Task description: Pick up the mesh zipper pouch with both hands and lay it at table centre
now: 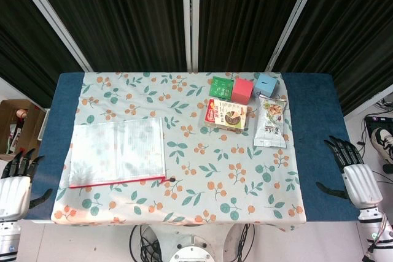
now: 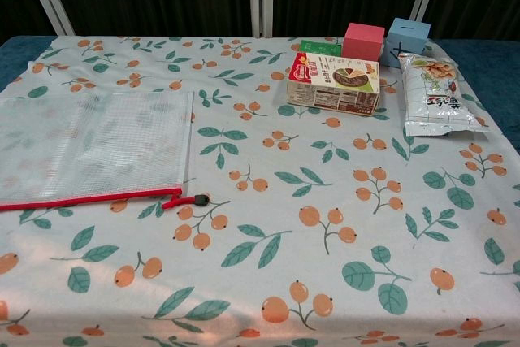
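Observation:
The mesh zipper pouch [image 1: 118, 151] lies flat on the left part of the floral tablecloth, translucent white with a red zipper along its near edge and a small black pull at its right end. The chest view shows the pouch [image 2: 93, 146] at the left, partly cut off by the frame edge. My left hand [image 1: 17, 182] hangs off the table's left side, fingers spread, holding nothing. My right hand [image 1: 356, 173] hovers beside the table's right edge, fingers apart and empty. Neither hand appears in the chest view.
At the back right stand a green packet [image 1: 221, 86], a red cube [image 1: 242, 90], a light blue cube [image 1: 266, 83], a biscuit box [image 1: 226, 115] and a snack bag [image 1: 271, 122]. A cardboard box [image 1: 18, 124] sits on the floor at left.

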`<state>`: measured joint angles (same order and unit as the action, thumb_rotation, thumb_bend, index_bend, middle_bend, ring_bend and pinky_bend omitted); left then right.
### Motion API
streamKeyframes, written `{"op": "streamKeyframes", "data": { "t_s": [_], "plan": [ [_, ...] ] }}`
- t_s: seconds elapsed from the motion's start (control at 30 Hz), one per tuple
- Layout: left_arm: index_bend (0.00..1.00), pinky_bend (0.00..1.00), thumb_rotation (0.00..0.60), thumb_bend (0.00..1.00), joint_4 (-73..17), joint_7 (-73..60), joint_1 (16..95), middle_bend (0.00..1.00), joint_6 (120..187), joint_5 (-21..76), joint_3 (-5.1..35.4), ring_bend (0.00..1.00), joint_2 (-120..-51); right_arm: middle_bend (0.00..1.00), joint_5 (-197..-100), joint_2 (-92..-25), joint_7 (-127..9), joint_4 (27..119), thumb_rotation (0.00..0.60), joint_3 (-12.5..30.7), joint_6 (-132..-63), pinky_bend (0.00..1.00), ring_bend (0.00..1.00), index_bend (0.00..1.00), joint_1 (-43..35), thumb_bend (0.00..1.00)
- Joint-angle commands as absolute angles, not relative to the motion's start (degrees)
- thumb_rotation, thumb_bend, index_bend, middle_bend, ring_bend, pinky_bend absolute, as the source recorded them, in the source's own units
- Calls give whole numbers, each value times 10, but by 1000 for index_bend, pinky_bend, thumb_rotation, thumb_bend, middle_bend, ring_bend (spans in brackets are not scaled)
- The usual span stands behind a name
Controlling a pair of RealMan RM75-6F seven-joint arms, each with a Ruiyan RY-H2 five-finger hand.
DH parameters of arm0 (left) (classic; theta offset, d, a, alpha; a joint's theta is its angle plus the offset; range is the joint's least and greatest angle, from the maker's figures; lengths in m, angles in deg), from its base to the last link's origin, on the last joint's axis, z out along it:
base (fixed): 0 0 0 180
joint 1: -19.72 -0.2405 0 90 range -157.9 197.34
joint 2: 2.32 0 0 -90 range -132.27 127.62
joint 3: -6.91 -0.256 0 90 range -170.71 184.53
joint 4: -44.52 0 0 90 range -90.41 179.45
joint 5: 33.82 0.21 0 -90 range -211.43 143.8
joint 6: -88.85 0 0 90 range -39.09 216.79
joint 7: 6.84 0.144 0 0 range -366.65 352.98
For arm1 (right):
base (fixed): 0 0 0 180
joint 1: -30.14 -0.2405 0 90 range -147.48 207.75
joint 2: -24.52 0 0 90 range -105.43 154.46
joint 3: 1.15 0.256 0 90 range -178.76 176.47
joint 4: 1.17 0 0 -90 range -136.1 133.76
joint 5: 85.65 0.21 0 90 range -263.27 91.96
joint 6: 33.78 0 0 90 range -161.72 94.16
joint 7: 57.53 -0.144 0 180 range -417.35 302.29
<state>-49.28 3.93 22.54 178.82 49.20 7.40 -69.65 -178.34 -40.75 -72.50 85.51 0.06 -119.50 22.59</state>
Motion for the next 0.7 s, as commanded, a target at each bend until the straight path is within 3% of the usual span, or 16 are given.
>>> {"op": "streamKeyframes", "data": {
  "t_s": [0.03, 0.23, 0.37, 0.47, 0.7],
  "plan": [
    [203, 162, 600, 135, -492, 30, 228, 87, 1777, 483, 78, 52, -690, 26, -1775, -410, -723, 864, 600, 4, -1181, 33, 0, 0, 218, 28],
    [209, 162, 600, 134, -515, 32, 236, 88, 1761, 493, 78, 52, -686, 26, -1778, -405, -728, 868, 600, 6, -1168, 33, 0, 0, 207, 28],
    [277, 162, 600, 155, -554, 46, 275, 91, 1731, 548, 81, 52, -701, 26, -1788, -399, -722, 871, 600, 10, -1170, 33, 0, 0, 200, 28],
    [370, 162, 600, 204, -592, 58, 324, 99, 1669, 582, 82, 53, -722, 27, -1796, -396, -720, 871, 600, 11, -1172, 33, 0, 0, 196, 28],
    [382, 162, 600, 235, -591, 150, 417, 99, 1529, 538, 109, 53, -824, 26, -1812, -390, -722, 869, 600, 12, -1173, 33, 0, 0, 185, 28]
  ]
}}
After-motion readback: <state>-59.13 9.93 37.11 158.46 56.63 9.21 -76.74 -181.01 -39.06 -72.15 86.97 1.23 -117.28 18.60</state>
